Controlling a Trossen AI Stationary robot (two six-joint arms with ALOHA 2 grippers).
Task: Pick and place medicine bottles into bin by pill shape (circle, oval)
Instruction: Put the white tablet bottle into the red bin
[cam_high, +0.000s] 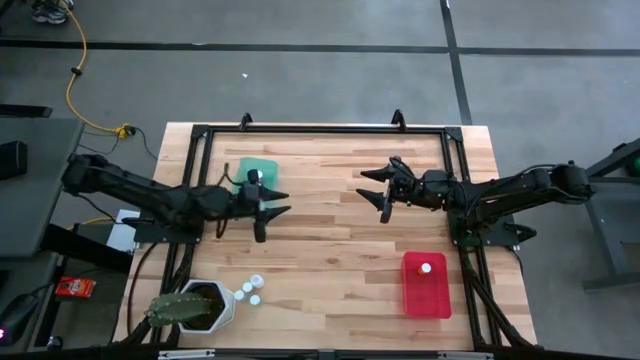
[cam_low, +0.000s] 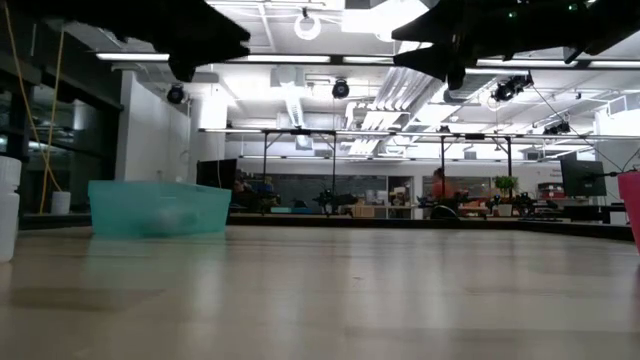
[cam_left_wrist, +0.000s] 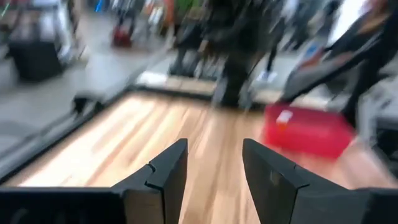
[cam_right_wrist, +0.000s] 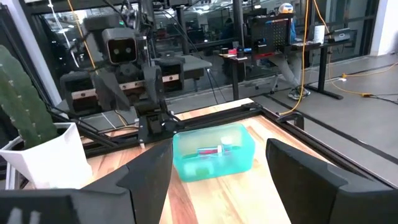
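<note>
Four small white-capped medicine bottles (cam_high: 250, 290) stand on the table near its front edge, beside the cactus pot. One more bottle (cam_high: 426, 268) stands in the red tray (cam_high: 427, 300); it also shows in the left wrist view (cam_left_wrist: 283, 117). A teal bin (cam_high: 240, 170) at the back left holds something pale (cam_right_wrist: 216, 150). My left gripper (cam_high: 276, 201) is open and empty, above the table beside the teal bin. My right gripper (cam_high: 373, 188) is open and empty, above the table's middle right. Both hang high in the low view.
A white hexagonal pot with a green cactus (cam_high: 190, 305) stands at the front left corner. A black frame (cam_high: 320, 129) runs along the table's far and side edges. Bare wood lies between the two grippers and in the middle of the table.
</note>
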